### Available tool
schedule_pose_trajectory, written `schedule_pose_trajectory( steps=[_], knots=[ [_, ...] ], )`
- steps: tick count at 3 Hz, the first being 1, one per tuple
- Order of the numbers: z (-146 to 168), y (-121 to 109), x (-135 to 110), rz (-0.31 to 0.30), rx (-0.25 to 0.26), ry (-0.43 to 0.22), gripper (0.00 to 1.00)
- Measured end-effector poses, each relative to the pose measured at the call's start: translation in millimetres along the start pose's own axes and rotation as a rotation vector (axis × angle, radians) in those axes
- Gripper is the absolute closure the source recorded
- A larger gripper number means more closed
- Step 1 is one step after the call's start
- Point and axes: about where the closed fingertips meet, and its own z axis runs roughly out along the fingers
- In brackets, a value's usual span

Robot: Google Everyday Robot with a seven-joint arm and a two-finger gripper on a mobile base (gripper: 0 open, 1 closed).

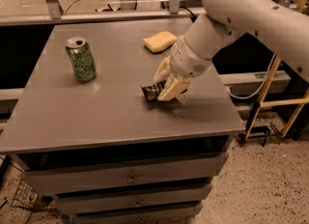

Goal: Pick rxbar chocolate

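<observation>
The rxbar chocolate [149,92], a small flat bar in a black wrapper with white marks, is on the right part of the grey table [96,117], with one end sticking out to the left of my fingers. My gripper [161,89] reaches down from the upper right, and its two cream fingers [172,88] are shut on the bar's middle. The bar looks tilted, its left end slightly off the tabletop. The rest of the bar is hidden by the fingers.
A green soda can [81,60] stands upright at the left of the table. A yellow sponge [160,41] lies at the back, just behind my arm. The table's right edge is close to the gripper. Drawers sit below the front edge.
</observation>
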Motion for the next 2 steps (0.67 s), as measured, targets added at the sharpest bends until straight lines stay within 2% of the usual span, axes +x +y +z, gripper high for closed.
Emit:
schedule_pose_trajectory(
  steps=[1, 2],
  knots=[
    [-30, -19, -6, -0.017, 0.073, 0.009, 1.00],
    [-51, -30, -12, -0.030, 0.113, 0.014, 1.00]
  ],
)
